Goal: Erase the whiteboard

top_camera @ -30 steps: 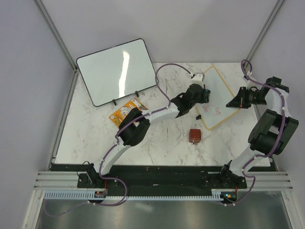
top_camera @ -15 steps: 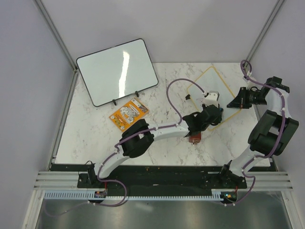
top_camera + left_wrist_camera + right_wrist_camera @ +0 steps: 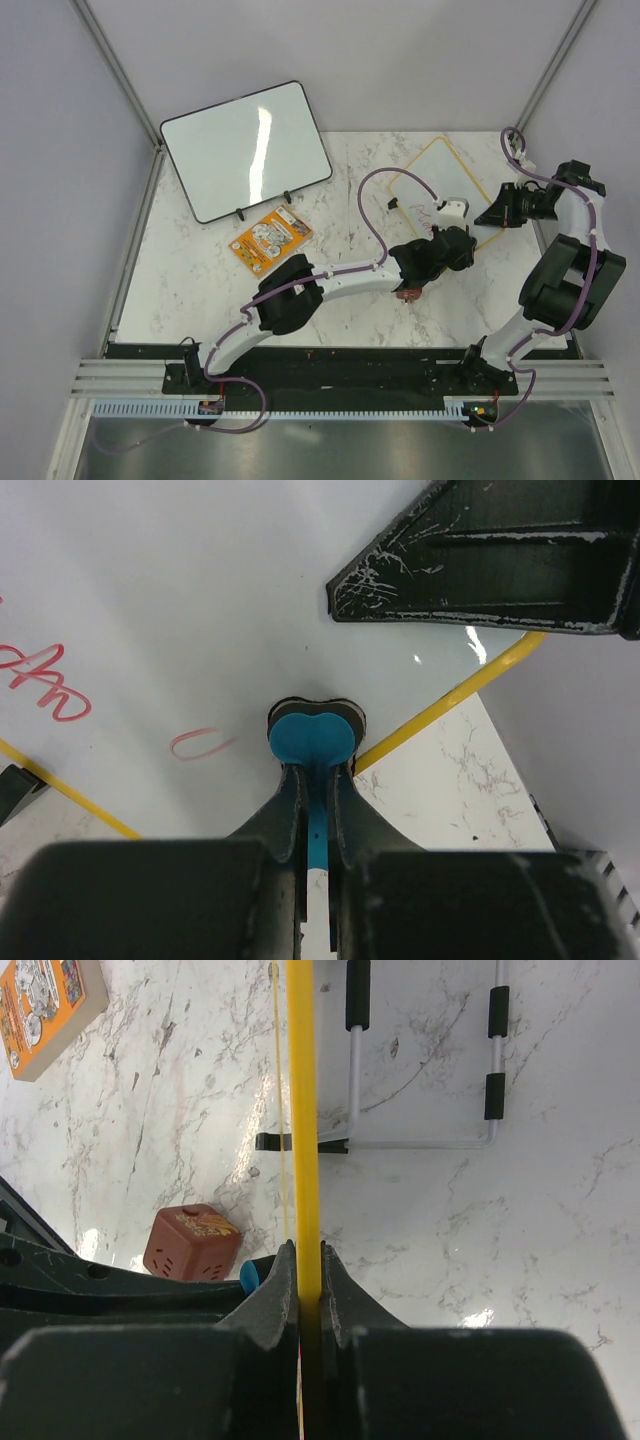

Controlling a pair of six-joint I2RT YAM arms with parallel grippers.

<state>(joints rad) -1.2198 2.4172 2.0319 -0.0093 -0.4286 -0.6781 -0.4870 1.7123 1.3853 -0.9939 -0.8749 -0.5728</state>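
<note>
Top external view places the whiteboard (image 3: 435,175) at the upper right of the frame, on the marble table (image 3: 200,270). The right gripper (image 3: 497,212) is on its right-hand edge. The right wrist view confirms the hold: the fingers are clamped on the thin yellow frame, which runs straight up the middle of that picture.

In the left wrist view, the left gripper (image 3: 313,770) is closed tight on the stem of a blue eraser (image 3: 313,735). The eraser's pad looks to be touching the white face near the board's lower yellow edge.

Red handwriting (image 3: 45,675) sits at the left of that view, and a single red loop (image 3: 200,744) lies just beside the pad on its left. The judgement is that wiping is under way and part of the face is not yet clean.

To do the step well, the left arm should:
- keep the pad flat on the face;
- sweep left across the loop, then over the writing, in overlapping passes;
- stop short of the frame so the pad does not catch on it.

Pressure should be firm enough to lift the ink. It should also stay moderate, because the board is held by one edge only and a hard push could pivot it in the right fingers. The right arm should simply brace.

A reddish-brown cube (image 3: 190,1242) lies on the table near the left arm, which should stay clear of it.
</note>
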